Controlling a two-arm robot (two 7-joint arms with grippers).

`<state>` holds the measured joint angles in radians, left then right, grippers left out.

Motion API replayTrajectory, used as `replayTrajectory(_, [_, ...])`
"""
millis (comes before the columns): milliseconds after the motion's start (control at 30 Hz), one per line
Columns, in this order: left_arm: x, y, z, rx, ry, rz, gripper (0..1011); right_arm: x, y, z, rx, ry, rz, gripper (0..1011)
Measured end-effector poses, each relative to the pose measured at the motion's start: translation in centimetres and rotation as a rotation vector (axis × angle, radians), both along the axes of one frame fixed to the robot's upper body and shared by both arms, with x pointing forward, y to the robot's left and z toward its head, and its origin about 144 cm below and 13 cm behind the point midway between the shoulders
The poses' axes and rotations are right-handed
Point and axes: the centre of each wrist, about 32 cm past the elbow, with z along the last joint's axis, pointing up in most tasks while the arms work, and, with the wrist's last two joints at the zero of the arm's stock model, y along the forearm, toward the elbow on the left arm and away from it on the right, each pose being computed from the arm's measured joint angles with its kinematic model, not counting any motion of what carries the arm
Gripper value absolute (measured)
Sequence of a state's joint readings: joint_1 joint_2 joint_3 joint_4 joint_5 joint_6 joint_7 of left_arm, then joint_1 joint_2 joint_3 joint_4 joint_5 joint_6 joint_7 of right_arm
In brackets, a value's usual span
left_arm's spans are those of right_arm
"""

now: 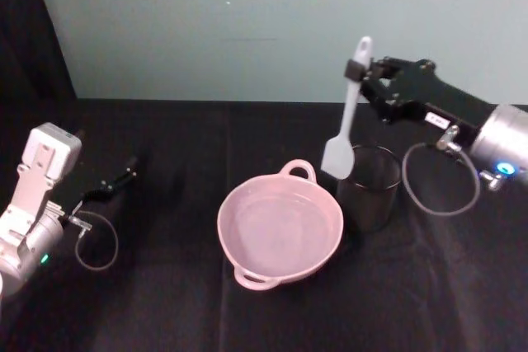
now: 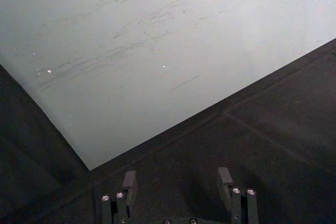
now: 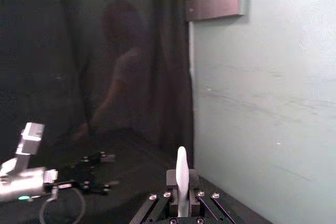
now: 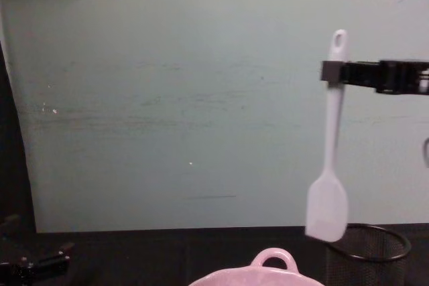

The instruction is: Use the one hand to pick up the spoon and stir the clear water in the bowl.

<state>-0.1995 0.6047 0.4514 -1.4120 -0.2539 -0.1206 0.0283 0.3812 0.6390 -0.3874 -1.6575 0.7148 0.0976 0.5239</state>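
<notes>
Spoon (image 1: 346, 121) is clamped near its handle end between right gripper (image 1: 360, 69) fingers, head hung below them by the cup (image 1: 370, 191) rim. Bowl (image 1: 235, 204) sits lower, left of the fingers. Spoon should be shifted over the bowl, then lowered upright. Left gripper (image 2: 177, 180) is parked, fingers apart.

The right end effector (image 1: 357, 69), black with a small white label, is held high at the right, its jaws clamped on the upper handle of the spoon (image 1: 349, 119) just below the oval hole. The white spoon hangs almost upright in the air, flat head down, just right of the bowl's far rim. The pale pink, glossy bowl (image 1: 221, 222) stands upright mid-worktop, with loop handles at its far and near rims.
</notes>
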Motion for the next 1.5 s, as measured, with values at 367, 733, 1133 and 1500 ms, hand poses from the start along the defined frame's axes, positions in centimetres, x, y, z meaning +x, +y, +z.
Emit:
replayTrajectory(367, [0.0, 0.0, 0.0, 0.000, 0.000, 0.000, 1005, 0.2, 3.0, -3.4, 0.002, 0.015, 0.090, 113])
replayTrajectory(733, [0.0, 0.0, 0.0, 0.000, 0.000, 0.000, 1005, -0.7, 4.6, -7.1, -0.017, 0.044, 0.140, 113])
replayTrajectory(1133, [0.0, 0.0, 0.0, 0.000, 0.000, 0.000, 1005, -1.2, 5.3, -8.7, -0.011, 0.062, 0.166, 114])
replayTrajectory(1500, [0.0, 0.0, 0.0, 0.000, 0.000, 0.000, 1005, 0.0, 6.8, -9.0, 0.001, 0.062, 0.187, 113])
